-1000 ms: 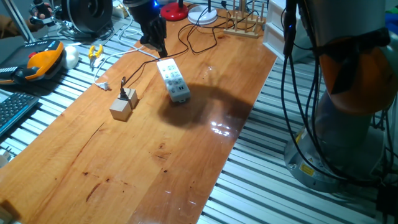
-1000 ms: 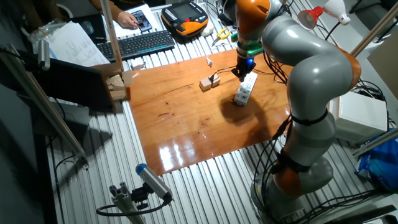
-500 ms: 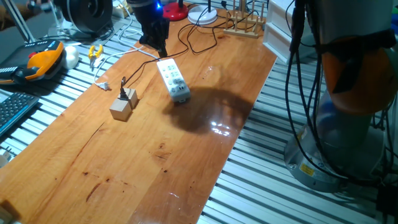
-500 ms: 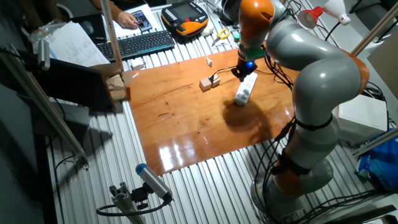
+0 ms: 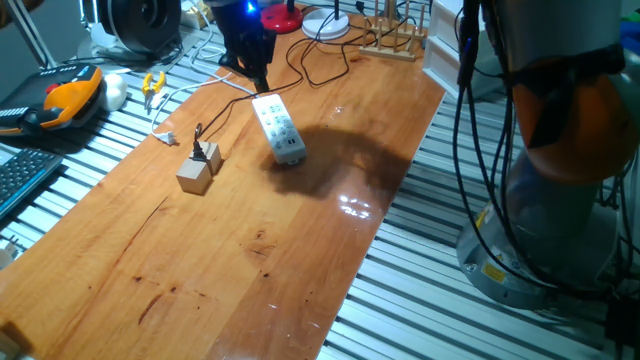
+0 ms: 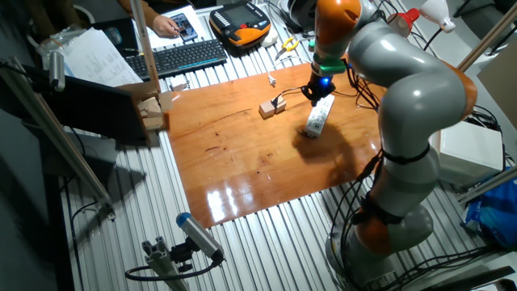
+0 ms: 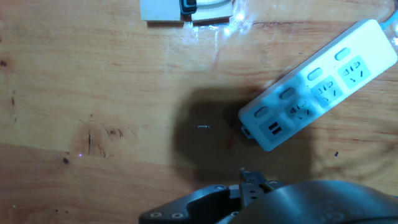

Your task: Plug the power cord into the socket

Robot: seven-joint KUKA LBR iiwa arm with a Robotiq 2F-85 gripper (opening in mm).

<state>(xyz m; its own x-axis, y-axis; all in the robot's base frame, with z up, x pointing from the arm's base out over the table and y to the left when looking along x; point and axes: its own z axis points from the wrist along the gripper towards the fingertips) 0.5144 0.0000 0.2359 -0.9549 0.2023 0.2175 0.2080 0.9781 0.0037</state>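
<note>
The socket is a white power strip [image 5: 278, 128] lying slanted on the wooden table [image 5: 250, 260]; it also shows as the strip [image 6: 318, 116] and strip [image 7: 317, 87]. The power cord's small black plug [image 5: 203, 152] rests on two tan cubes [image 5: 195, 173], left of the strip, and its thin cord runs back toward the strip's far end. My gripper [image 5: 256, 72] hangs over that far end, also seen as gripper [image 6: 316, 90]. Its fingers are one dark mass, and they are shut. The hand view shows plug [image 7: 188, 6] at the top edge, the strip at the right and the gripper's fingers below.
A white cable with a grey connector [image 5: 168, 138] lies left of the cubes. Yellow pliers [image 5: 152, 86], an orange pendant [image 5: 70, 100] and a keyboard [image 5: 20, 175] sit off the table's left. A wooden rack [image 5: 395, 40] and a red lamp base [image 5: 280, 17] stand at the back.
The arm's upper links have shifted slightly. The gripper stays over the strip's far end, and the strip, plug and cubes have not moved.
</note>
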